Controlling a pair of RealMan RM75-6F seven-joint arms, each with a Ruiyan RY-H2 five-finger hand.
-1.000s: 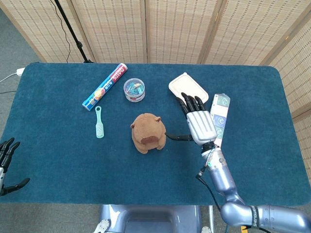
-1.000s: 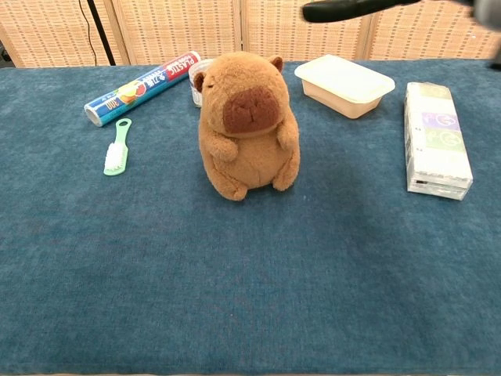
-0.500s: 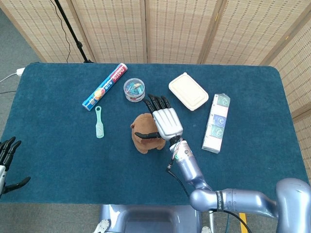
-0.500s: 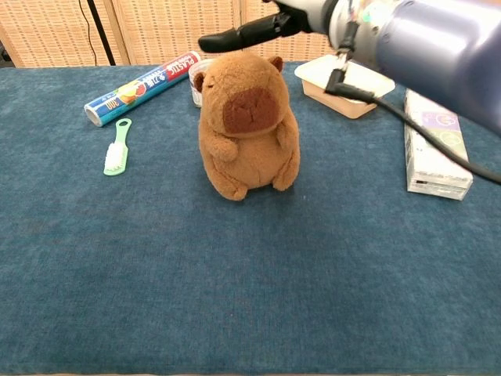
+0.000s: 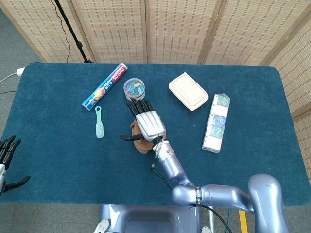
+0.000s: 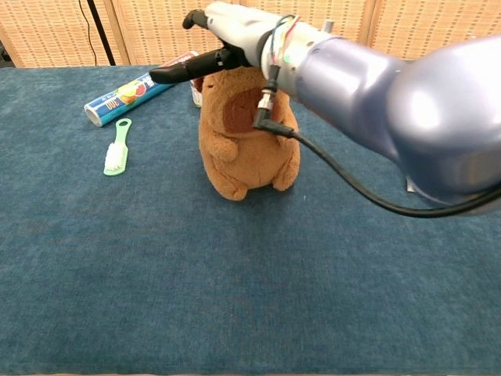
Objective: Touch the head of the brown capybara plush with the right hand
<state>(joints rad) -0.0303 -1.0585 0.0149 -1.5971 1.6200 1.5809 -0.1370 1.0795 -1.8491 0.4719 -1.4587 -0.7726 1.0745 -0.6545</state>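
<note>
Brown plush: the capybara (image 6: pixel 249 149) stands upright near the middle of the blue cloth table (image 5: pixel 58 145), face toward the chest camera, so its head is the topmost part and can be reached from above.
Right hand: the right hand (image 5: pixel 148 125) lies flat, palm down, over the plush head, fingers spread and pointing away from the robot, thumb (image 6: pixel 184 70) stuck out to the side. It grasps nothing; a flat released palm suits a touch, not a pickup.
Contact: in the chest view the palm sits at the crown and hides the top of the head. It looks to be touching or just above; I cannot tell which.
Left hand: the left hand (image 5: pixel 7 158) rests at the table's near left edge, fingers apart and holding nothing, well apart from the plush. The task does not call on it.
Around: a tub (image 5: pixel 134 89) is just behind the plush, a foil roll (image 5: pixel 104 86) and a green brush (image 5: pixel 99 122) to its left, a lidded box (image 5: pixel 188 91) and a carton (image 5: pixel 216 123) to its right. None stands in the arm's way.
Stage: judged near its end; a slight press down would make the touch certain.
</note>
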